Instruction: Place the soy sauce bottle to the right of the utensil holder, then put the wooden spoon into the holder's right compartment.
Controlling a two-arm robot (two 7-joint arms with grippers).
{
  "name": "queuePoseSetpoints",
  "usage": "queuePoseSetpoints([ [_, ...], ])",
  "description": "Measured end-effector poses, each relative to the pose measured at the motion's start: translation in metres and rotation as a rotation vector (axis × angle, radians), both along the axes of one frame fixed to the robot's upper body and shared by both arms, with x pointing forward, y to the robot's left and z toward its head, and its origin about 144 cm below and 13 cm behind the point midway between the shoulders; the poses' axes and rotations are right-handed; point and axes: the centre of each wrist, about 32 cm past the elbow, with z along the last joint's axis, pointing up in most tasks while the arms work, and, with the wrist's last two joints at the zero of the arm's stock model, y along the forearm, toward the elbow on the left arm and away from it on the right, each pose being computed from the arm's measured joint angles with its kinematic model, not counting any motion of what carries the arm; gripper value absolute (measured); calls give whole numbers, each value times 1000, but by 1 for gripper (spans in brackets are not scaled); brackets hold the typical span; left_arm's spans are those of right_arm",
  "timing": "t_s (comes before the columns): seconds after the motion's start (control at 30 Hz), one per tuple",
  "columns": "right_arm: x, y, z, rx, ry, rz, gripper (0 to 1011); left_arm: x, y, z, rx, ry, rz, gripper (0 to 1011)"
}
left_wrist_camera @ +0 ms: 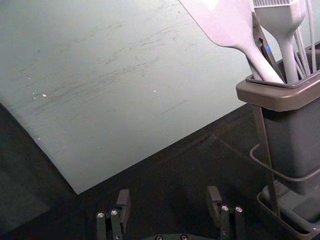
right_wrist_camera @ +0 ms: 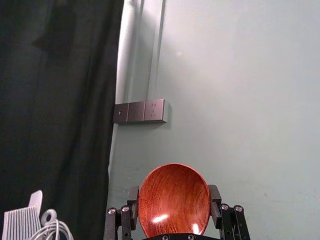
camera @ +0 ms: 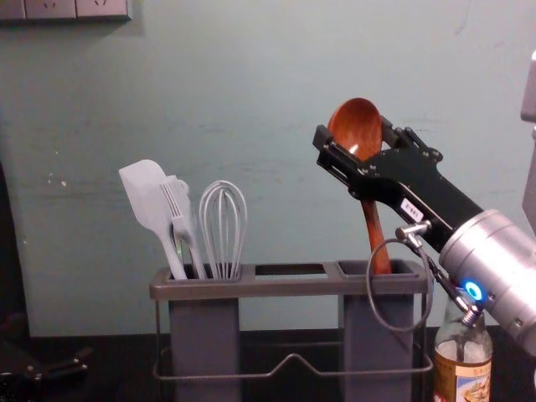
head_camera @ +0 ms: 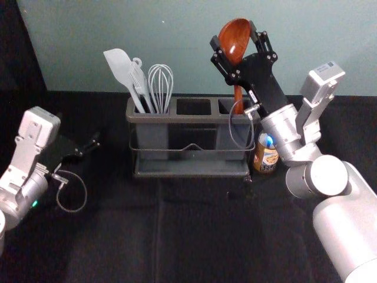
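Well — right gripper (head_camera: 233,33) above holder (head_camera: 188,118) clasps glossy reddish spoon (head_camera: 235,42), left gripper (head_camera: 81,132) aside

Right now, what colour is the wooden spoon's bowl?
The spoon's bowl is glossy reddish-brown, clearest in the right wrist view.

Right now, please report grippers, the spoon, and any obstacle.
Right gripper holding wooden spoon by bowl, handle in right compartment. Left gripper open, left of holder. No obstacle seen.

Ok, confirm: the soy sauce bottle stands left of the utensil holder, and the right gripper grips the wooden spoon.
No: the bottle stands right of the holder, as the chest view shows. The right gripper does grip the spoon.
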Motion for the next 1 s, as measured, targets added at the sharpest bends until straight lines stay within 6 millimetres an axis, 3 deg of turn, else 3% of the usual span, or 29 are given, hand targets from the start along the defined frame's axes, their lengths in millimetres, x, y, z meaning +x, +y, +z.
queuePoseSetpoints([
  [0.9, -18, -2, -25, 17, 48, 13, 838, 0, 0, 0, 0, 0, 0, 1005],
  [1.0, -19, -3, -26, 20, 48, 11, 890, 0, 0, 0, 0, 0, 0, 1005],
])
